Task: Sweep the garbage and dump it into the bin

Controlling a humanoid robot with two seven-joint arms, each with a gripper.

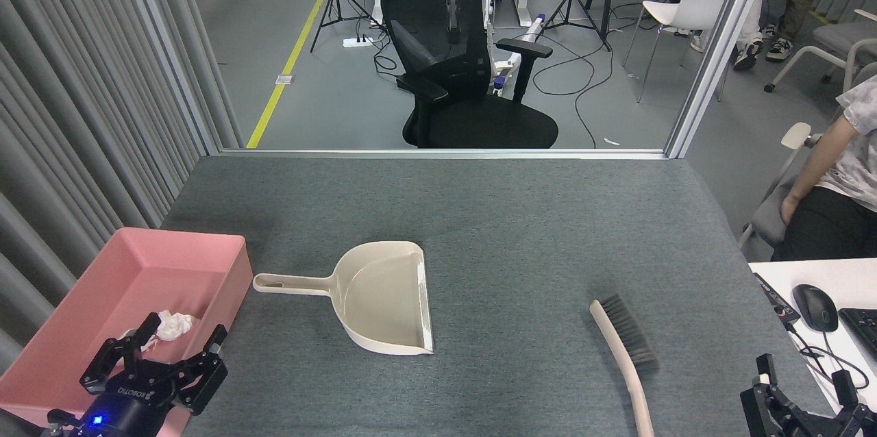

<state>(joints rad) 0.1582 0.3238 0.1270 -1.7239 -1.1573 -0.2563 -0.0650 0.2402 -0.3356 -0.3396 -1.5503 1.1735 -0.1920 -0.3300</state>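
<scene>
Before us lies a table covered in grey-green felt-like cloth (521,218), reaching back to a silver metal edge rail. Three things rest directly on it. At our near left, along the table's left edge, sits the shallow rectangular pink plastic bin (229,286). Just beside it lies the beige scoop-shaped plastic dustpan (384,296) — its handle toward the bin, its mouth toward the right. Well apart, at the near right, lies the beige-handled brush with dark bristles (627,355).
</scene>
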